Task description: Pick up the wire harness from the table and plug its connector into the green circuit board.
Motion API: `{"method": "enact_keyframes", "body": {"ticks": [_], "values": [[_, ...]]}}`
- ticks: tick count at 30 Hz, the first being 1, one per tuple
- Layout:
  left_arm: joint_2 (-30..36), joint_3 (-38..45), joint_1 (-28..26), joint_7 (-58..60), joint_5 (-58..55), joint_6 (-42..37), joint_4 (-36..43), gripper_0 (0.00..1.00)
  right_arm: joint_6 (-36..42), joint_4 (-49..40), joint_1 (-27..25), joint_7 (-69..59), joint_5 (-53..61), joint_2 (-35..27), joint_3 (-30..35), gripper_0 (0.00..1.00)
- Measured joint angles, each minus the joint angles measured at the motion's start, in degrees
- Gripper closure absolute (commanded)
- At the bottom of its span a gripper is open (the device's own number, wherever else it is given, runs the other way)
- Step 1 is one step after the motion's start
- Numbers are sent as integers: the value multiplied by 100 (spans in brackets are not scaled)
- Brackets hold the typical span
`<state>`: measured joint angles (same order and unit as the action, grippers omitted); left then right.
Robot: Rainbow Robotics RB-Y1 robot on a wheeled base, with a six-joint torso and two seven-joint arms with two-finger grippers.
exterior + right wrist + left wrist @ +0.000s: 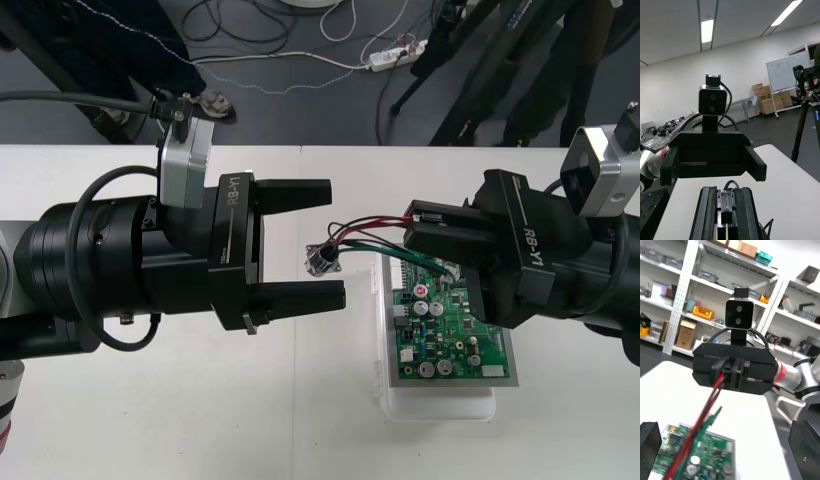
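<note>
harness [360, 232] clamped in right jaws, left jaws spread near socket [325, 261].

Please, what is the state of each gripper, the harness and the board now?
Left gripper: open, holding nothing.
Right gripper: shut on the wire harness.
Wire harness: held at one end; socket ungripped, beside the left gripper.
Green circuit board: flat on its white base.

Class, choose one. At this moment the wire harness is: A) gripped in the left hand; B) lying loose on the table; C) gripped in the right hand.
C: the right hand is shut on the wires of the harness over the green board, while the left hand stands open.
</note>
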<state>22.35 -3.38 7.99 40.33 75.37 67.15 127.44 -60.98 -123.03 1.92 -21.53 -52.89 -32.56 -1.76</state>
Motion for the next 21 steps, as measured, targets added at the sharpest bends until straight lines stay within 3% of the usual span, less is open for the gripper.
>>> {"method": "enact_keyframes", "body": {"ticks": [21], "values": [[278,-92,300,-76,-5,-104,0,0,189,-127,-17,0,-451,227,-385,100]]}}
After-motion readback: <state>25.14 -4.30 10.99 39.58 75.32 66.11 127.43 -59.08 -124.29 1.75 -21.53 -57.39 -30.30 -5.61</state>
